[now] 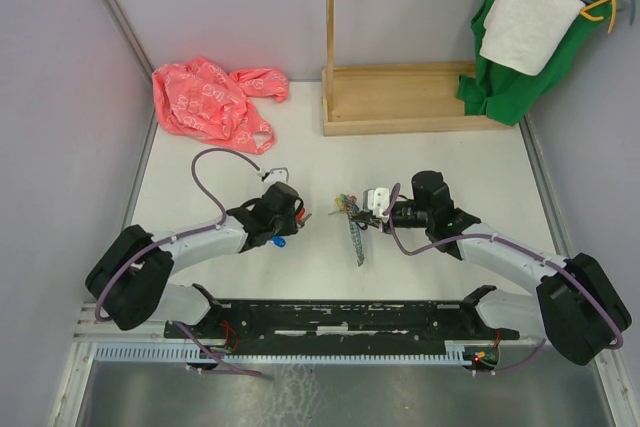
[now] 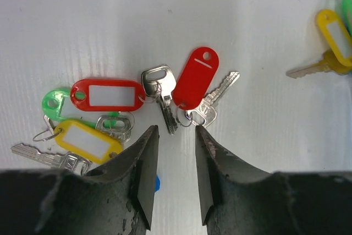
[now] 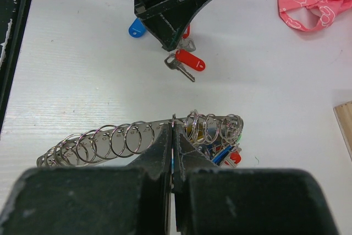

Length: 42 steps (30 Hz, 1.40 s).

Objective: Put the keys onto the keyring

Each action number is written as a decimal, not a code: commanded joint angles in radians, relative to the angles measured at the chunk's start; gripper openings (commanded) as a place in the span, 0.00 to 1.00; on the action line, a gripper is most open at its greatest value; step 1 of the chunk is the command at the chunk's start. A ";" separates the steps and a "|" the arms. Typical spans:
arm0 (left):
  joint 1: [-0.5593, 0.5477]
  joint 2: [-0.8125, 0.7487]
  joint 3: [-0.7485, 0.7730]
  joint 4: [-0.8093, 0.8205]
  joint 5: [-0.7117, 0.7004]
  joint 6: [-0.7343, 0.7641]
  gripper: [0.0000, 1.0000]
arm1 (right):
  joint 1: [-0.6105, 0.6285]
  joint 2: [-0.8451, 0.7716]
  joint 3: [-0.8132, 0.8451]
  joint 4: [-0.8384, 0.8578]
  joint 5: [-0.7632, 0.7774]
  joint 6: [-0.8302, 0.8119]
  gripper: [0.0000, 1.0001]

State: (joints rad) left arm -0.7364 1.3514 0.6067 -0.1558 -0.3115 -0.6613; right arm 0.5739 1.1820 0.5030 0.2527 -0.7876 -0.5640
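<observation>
Left gripper (image 2: 175, 131): jaws parted, nothing between them, tips low over a loose cluster of keys (image 2: 165, 94) on the white table (image 2: 110, 9); whether the tips touch the surface cannot be told. Cluster: silver keys with two red tags (image 2: 107, 94), one yellow tag (image 2: 88, 140) and one green tag (image 2: 55, 100), lying touching or overlapping. A blue tag (image 3: 136, 27) shows at the gripper's side, partly under a finger. Right gripper (image 3: 173, 129): fingers pressed together on the keyring (image 3: 146, 125), pinching its grey metal band nearer the end with the tagged keys. Keyring: curved band threaded with many small wire rings, placed between the two grippers and apart from the loose cluster; whether it rests on the table or is held just off it cannot be told. A bunch of tagged keys, yellow, green, blue and red, sits at one end of the band. Farther back, left: crumpled pink bag (image 1: 210, 99) on the table. Farther back, centre: wooden frame (image 1: 400, 97) with an upright post. Far right corner: green cloth (image 1: 510, 92), with a white towel (image 1: 525, 17) overlapping it.
</observation>
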 commanded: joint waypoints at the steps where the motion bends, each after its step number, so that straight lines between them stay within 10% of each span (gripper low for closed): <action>1: 0.026 0.021 0.035 0.042 0.013 -0.052 0.39 | -0.002 -0.011 0.020 -0.020 -0.024 -0.002 0.01; 34: 0.049 0.091 0.075 0.077 0.032 -0.002 0.03 | -0.001 -0.013 0.011 -0.007 -0.012 0.003 0.01; 42: 0.048 0.011 0.139 -0.140 0.073 0.037 0.03 | -0.001 -0.027 0.009 -0.010 -0.010 0.003 0.01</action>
State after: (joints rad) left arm -0.6903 1.4326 0.6838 -0.1875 -0.2558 -0.6609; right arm 0.5739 1.1786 0.5030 0.2493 -0.7879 -0.5632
